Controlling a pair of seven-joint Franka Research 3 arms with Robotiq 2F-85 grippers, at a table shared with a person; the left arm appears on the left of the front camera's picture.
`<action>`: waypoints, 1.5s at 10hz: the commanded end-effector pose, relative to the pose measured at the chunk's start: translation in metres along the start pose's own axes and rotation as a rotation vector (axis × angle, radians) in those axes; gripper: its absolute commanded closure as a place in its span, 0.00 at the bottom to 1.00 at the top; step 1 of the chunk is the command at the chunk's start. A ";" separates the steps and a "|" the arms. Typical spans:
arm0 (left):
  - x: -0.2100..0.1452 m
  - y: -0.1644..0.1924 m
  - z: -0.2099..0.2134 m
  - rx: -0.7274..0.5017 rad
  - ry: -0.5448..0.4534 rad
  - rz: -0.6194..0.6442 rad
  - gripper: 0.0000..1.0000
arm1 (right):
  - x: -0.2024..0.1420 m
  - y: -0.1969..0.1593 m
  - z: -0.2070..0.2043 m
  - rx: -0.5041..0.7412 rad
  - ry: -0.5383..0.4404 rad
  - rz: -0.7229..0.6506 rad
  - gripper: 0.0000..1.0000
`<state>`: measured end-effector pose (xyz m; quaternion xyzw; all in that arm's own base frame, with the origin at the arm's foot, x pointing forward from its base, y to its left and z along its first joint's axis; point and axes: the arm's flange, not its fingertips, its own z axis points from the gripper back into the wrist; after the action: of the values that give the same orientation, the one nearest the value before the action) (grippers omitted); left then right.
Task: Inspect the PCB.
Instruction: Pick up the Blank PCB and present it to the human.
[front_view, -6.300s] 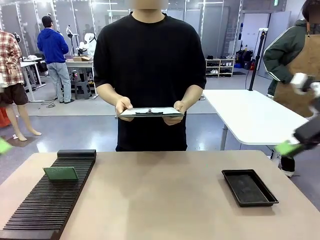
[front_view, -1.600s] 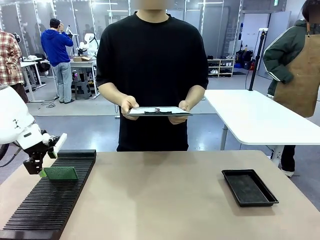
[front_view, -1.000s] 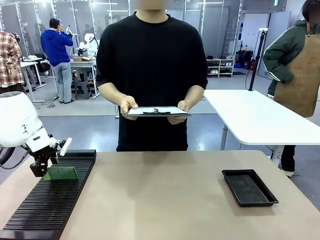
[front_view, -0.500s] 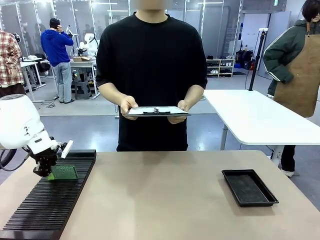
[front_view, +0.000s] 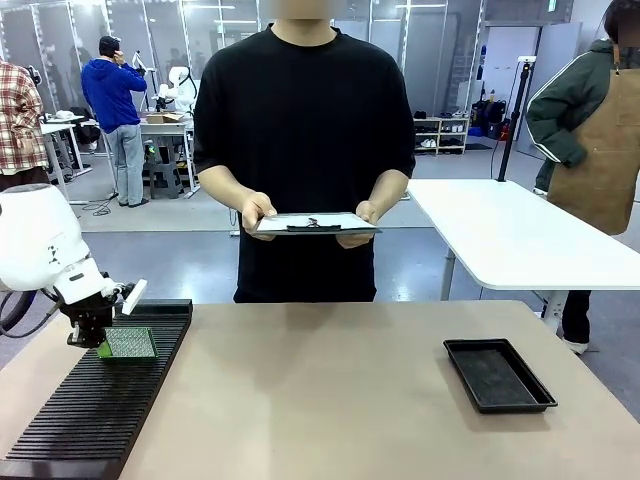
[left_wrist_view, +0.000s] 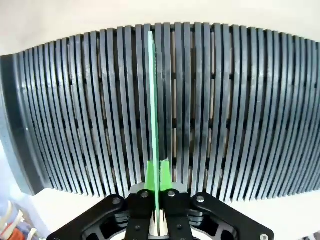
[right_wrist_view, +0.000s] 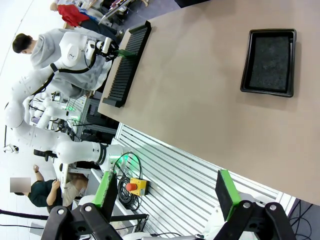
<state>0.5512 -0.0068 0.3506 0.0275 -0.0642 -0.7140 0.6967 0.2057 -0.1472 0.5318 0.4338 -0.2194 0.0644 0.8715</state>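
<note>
The PCB (front_view: 131, 342) is a green speckled board standing on edge in a slot of the black slotted rack (front_view: 95, 410) at the table's left. My left gripper (front_view: 99, 341) is shut on the board's left edge. In the left wrist view the PCB (left_wrist_view: 152, 95) runs edge-on as a thin green line up from between the green pads (left_wrist_view: 149, 174) of the left gripper (left_wrist_view: 157, 176), over the rack (left_wrist_view: 240, 110). My right gripper (right_wrist_view: 165, 195) hangs open high off the table's side, holding nothing; far off it sees the PCB (right_wrist_view: 126, 52).
A person stands at the far side holding a grey clipboard (front_view: 315, 223) in both hands. A shallow black tray (front_view: 498, 373) lies at the table's right, also the tray (right_wrist_view: 268, 60) in the right wrist view. Bare tabletop lies between rack and tray.
My left gripper has come down to the PCB's left edge and shut on it. The board now stands a little more upright, showing its speckled face.
</note>
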 end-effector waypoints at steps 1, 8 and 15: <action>0.001 -0.006 0.031 0.021 -0.005 0.043 1.00 | 0.001 0.001 0.001 0.013 -0.001 0.018 0.00; -0.035 -0.005 0.086 -0.341 -0.753 0.714 1.00 | 0.001 0.001 0.001 0.013 -0.001 0.018 0.00; 0.037 0.034 0.001 -0.933 -0.936 1.034 1.00 | 0.001 0.001 0.001 0.013 -0.001 0.018 0.00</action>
<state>0.5670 -0.0416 0.3507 -0.5807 -0.0747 -0.2392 0.7746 0.2058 -0.1472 0.5317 0.4336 -0.2193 0.0646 0.8716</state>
